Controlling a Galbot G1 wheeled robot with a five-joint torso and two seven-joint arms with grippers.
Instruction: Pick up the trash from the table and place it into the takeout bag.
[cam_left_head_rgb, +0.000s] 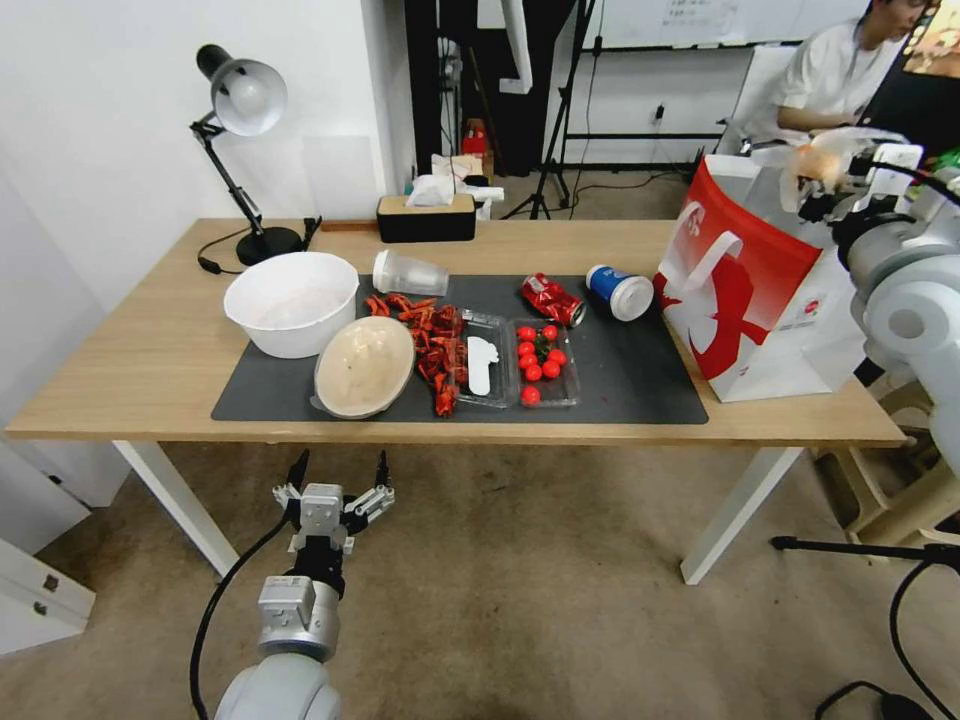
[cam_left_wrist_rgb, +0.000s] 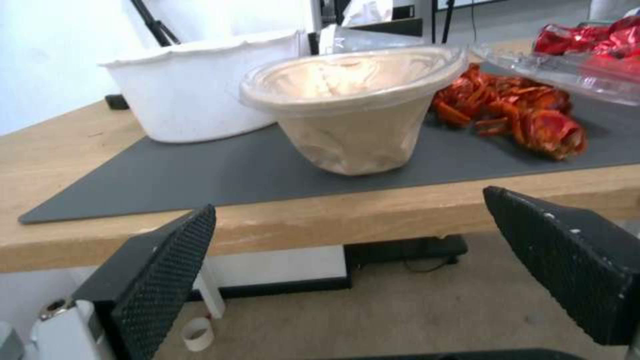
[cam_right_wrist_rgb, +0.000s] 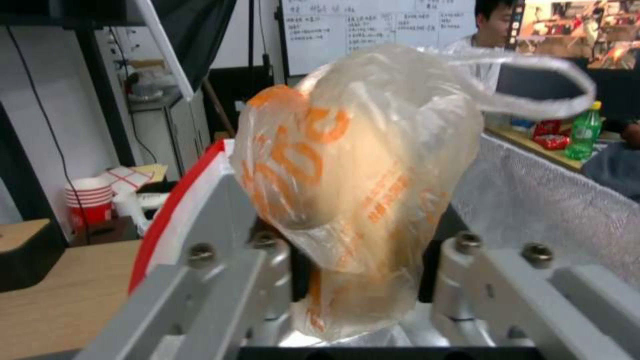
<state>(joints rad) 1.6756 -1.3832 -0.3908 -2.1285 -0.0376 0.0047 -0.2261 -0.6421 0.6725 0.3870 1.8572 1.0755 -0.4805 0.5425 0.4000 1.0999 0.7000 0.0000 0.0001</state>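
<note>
My right gripper (cam_right_wrist_rgb: 360, 260) is opening around the bun in clear plastic wrap (cam_right_wrist_rgb: 353, 165), releasing it over the open top of the red-and-white takeout bag (cam_left_head_rgb: 760, 300) at the table's right end. On the dark mat (cam_left_head_rgb: 640, 385) of the table (cam_left_head_rgb: 150, 370) lie a crushed red can (cam_left_head_rgb: 552, 298), a blue-and-white cup (cam_left_head_rgb: 618, 291) on its side, a clear plastic cup (cam_left_head_rgb: 410, 273), red leftovers (cam_left_head_rgb: 430, 340) and a round beige dish (cam_left_head_rgb: 365, 365). My left gripper (cam_left_head_rgb: 340, 475) is open in front of the table's front edge, facing the beige dish (cam_left_wrist_rgb: 353, 110).
A white bowl (cam_left_head_rgb: 292, 300) stands left of the dish. Two clear trays sit mid-mat, one with tomatoes (cam_left_head_rgb: 543, 362). At the back are a desk lamp (cam_left_head_rgb: 240, 110) and a tissue box (cam_left_head_rgb: 426, 215). The bag's red rim (cam_right_wrist_rgb: 173, 210) lies close beside the right gripper.
</note>
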